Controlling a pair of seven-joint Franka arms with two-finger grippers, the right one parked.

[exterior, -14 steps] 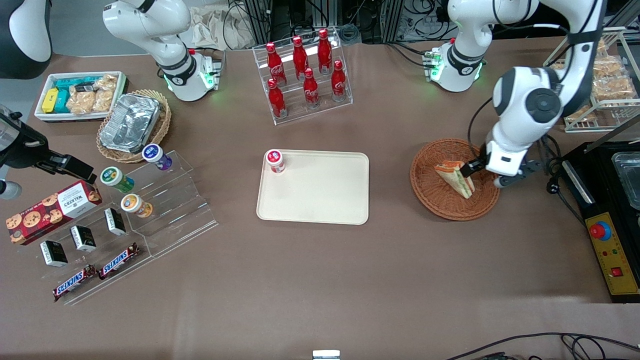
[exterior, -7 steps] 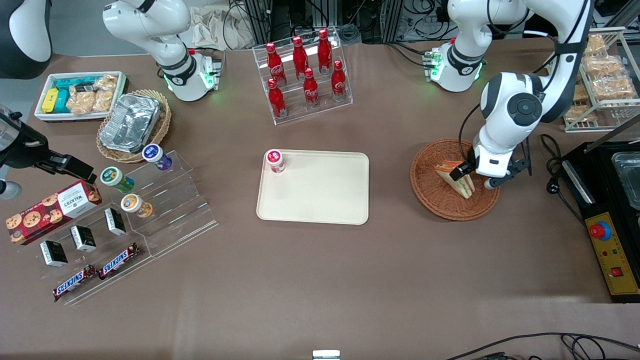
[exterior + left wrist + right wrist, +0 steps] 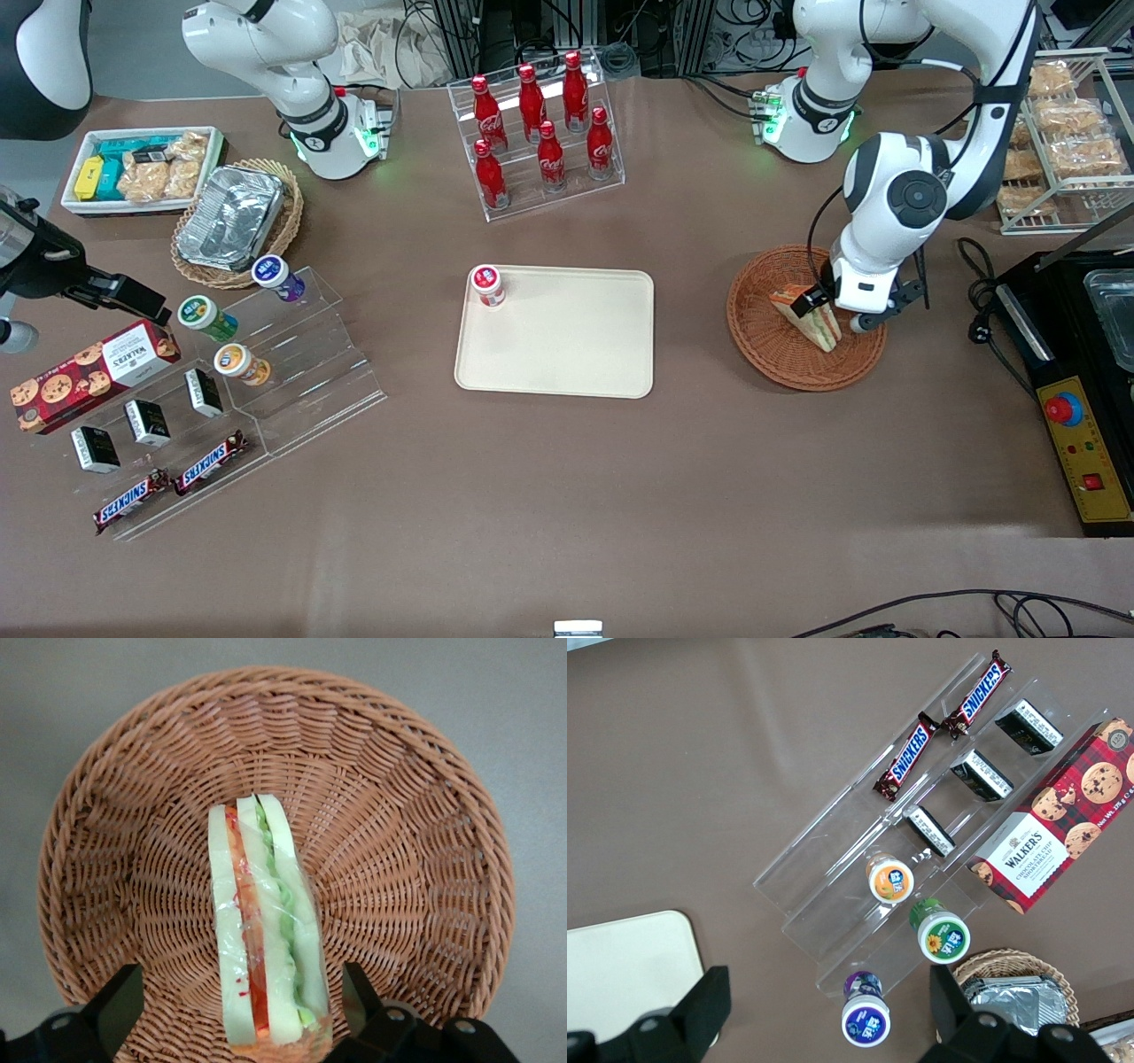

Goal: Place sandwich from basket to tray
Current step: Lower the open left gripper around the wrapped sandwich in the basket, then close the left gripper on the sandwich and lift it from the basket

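The sandwich (image 3: 819,326) (image 3: 261,930), a plastic-wrapped wedge of pale bread with red and green filling, stands on edge in the round reddish-brown wicker basket (image 3: 769,353) (image 3: 416,850). My gripper (image 3: 831,312) (image 3: 239,981) hangs low over the basket and is open. One black finger (image 3: 115,1010) stands on each side of the sandwich, with a gap between each finger and the bread. The cream tray (image 3: 567,350) lies at the table's middle, beside the basket toward the parked arm's end.
A small red-and-white jar (image 3: 486,285) stands on the tray's corner farthest from the camera. A clear rack of red cola bottles (image 3: 540,133) stands farther back. A black control box (image 3: 1076,416) and a wire snack shelf (image 3: 1063,142) flank the basket at the working arm's end.
My gripper has shifted a little toward the tray and now straddles the sandwich. The arm's elbow has swung the same way. The sandwich has not moved.
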